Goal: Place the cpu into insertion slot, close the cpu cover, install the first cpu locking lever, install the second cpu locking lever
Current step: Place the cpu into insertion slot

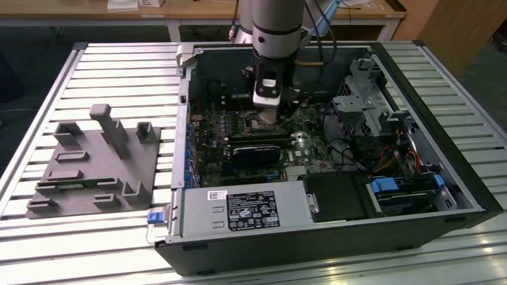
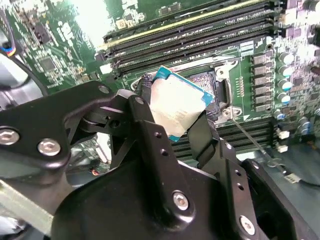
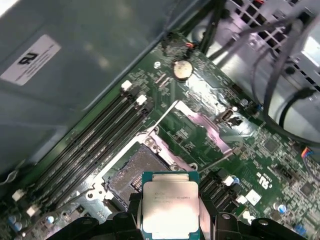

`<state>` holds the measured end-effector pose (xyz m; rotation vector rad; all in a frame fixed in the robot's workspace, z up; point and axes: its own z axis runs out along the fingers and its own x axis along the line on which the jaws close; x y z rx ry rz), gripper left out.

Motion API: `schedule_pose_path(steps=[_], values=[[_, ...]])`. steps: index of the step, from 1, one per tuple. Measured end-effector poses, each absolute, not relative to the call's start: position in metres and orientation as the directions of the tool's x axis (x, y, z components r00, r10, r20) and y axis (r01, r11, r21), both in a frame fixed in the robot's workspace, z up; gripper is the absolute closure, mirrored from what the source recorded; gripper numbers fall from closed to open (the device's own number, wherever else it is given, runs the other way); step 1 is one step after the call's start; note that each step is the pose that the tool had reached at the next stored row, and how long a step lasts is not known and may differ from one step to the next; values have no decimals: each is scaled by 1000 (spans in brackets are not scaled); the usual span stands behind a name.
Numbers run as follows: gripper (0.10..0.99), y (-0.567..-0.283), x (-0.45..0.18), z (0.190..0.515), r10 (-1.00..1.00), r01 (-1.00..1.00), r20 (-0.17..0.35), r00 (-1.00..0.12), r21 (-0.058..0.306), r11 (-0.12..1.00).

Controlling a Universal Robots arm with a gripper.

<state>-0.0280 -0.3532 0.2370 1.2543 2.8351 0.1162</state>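
- We see the pincer (image 2: 174,114) grasping the cpu (image 2: 177,102) by two opposite edges.
- The cpu hangs just above the insertion slot (image 3: 136,172), not yet seated.
- The cpu cover (image 3: 212,129) stands open beside it.

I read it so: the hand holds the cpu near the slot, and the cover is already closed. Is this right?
Not quite. The hand does hold the cpu near the slot, but the cover is open, swung back from the slot, as the first wrist view shows.
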Motion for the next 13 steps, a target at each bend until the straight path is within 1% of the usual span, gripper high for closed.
schedule_pose_path(steps=[13], values=[[549,-353,-28,236,845,842,-8,-535,82,534]])
